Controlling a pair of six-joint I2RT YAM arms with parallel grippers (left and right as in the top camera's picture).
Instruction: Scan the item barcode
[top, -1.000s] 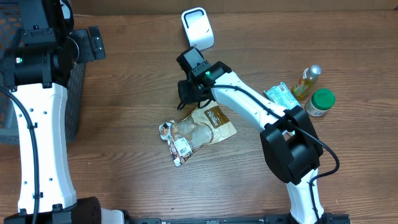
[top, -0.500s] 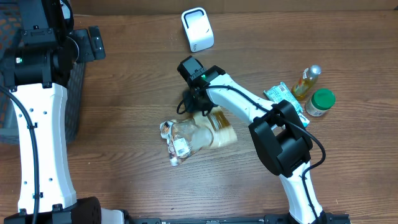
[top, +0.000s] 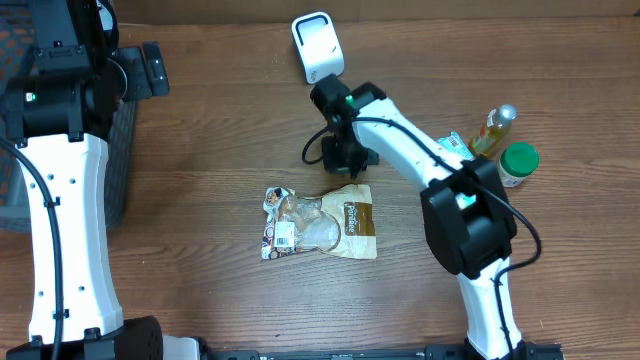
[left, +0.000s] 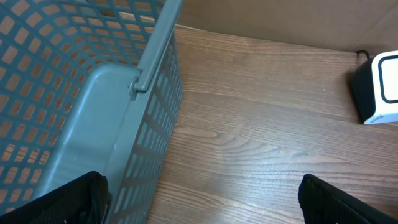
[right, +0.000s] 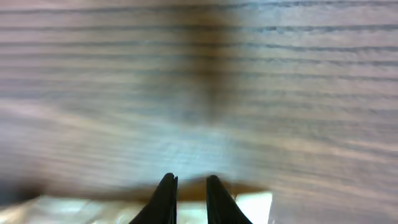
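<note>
While the left gripper (left: 199, 186) hangs with its fingers spread wide by the basket (left: 62, 93) at far left, the right gripper (right: 188, 183) sits at the top edge of the snack pouch (top: 320, 222), fingers drawn narrow. Whether they pinch that edge, I can't tell. The pouch lies flat on the table (top: 200, 200), centre frame, well apart from the scanner (top: 318, 45) at the top. Danger now: a thin, slippery film edge could slide free on the lift. And its white label (top: 289, 235) faces up, so the pouch may reach the scanner with the code turned away.
</note>
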